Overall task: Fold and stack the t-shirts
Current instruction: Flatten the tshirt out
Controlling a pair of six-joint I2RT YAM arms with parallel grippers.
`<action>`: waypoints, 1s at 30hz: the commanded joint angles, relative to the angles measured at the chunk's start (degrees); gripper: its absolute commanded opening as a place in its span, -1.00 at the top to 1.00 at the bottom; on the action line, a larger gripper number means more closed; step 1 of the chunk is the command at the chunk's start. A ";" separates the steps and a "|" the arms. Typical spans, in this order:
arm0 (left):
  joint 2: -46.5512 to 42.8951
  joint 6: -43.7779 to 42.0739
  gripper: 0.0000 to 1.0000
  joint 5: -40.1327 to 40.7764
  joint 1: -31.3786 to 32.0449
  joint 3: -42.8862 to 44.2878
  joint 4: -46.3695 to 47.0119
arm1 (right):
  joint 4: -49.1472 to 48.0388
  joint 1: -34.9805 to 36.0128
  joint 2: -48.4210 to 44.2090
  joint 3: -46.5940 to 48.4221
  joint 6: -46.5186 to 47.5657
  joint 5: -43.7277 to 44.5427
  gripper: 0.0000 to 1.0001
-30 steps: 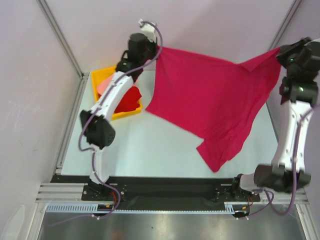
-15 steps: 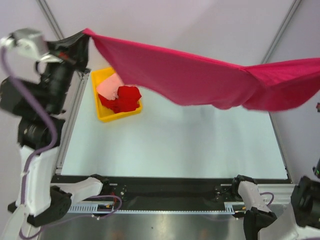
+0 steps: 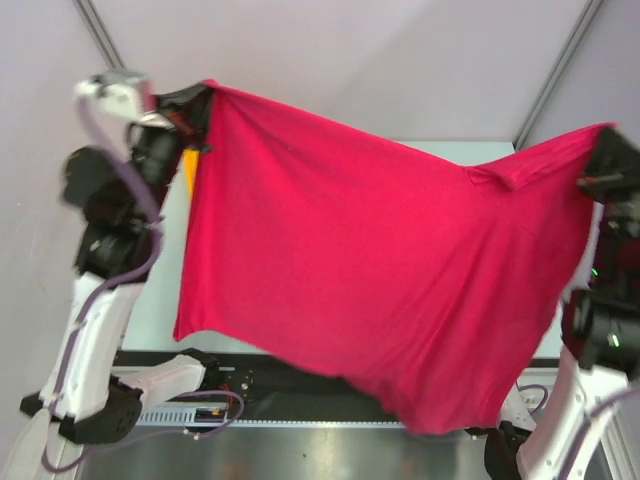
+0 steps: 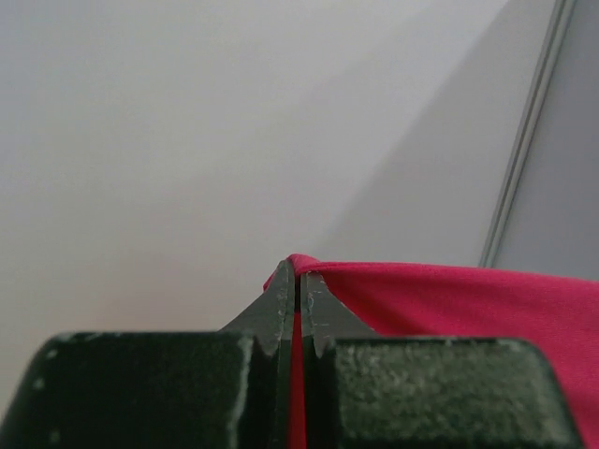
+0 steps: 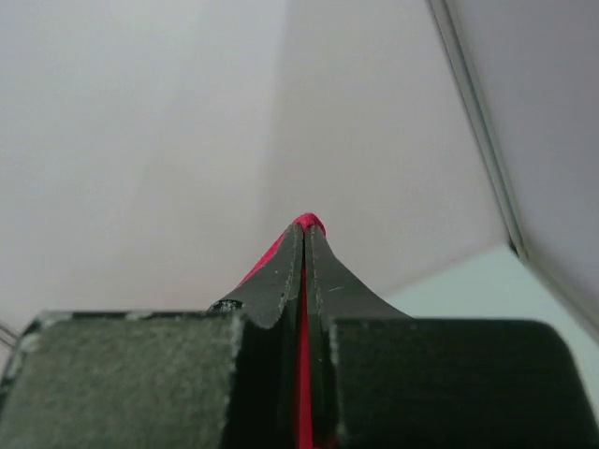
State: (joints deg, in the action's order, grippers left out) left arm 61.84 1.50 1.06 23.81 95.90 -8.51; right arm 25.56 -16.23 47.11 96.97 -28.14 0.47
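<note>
Two pinches hold the shirt (image 3: pixel 370 270) aloft: left gripper (image 3: pixel 196 100) at 10 o'clock, right gripper (image 3: pixel 600 160) at 3. Soft, light cloth sags; its top corners look the surest holds.

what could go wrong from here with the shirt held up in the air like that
The left fingers and right fingers each pinch only a thin edge of the magenta-crimson cloth t-shirt; a corner could slip out and the shirt would drop crumpled.
From above, its lowest corner reaches past the black base rail, so lowered like this it might snag there.
It hides almost all of the yellow plastic bin, so it may drape over that.
</note>
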 commanded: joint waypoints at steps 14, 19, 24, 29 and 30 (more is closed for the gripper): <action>57.96 2.02 0.99 -6.16 -0.61 6.17 16.43 | -31.00 -0.03 28.16 -37.56 2.03 1.72 1.00; 74.98 2.98 0.99 -5.98 -0.70 24.49 11.23 | -31.89 -0.30 41.64 -31.33 4.14 0.58 1.00; 85.08 2.98 0.99 -1.86 -0.96 37.24 9.76 | -27.33 -1.00 53.84 -19.49 5.37 1.90 1.00; 86.69 7.54 0.99 -2.11 -2.89 38.49 12.64 | -23.30 -0.82 60.54 -10.14 7.84 1.81 1.00; 86.86 8.16 0.99 -2.03 -3.33 38.49 12.82 | -22.93 -1.00 61.16 -9.00 7.84 1.90 1.00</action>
State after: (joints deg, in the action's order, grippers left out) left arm 149.14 5.78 -2.04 22.59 130.89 0.21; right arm 2.46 -16.80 106.96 82.46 -22.70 0.71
